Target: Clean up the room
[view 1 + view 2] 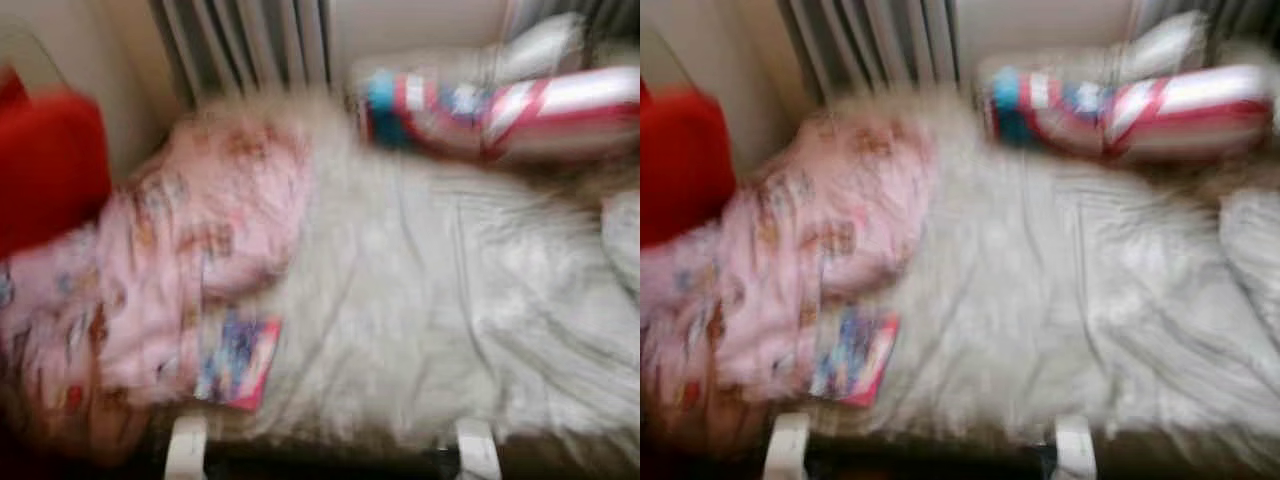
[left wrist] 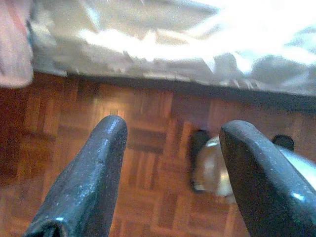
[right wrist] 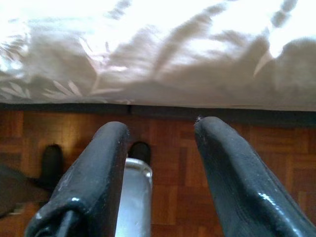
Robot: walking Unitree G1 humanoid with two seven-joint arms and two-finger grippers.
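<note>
Looking down from the head, blurred: a bed (image 1: 430,300) under a rumpled pale sheet. At its left end lies a pink patterned blanket (image 1: 190,250), with a red cushion (image 1: 45,165) beyond. A colourful booklet (image 1: 238,360) rests on the bed's near edge, touching the blanket. A striped bundle (image 1: 480,110) lies along the far edge.

Left wrist: left end effector (image 2: 170,170), fingers apart and empty, over the parquet floor (image 2: 148,123) beside the bed.

Right wrist: right end effector (image 3: 160,170), likewise open, empty, beside the bed's edge.
</note>
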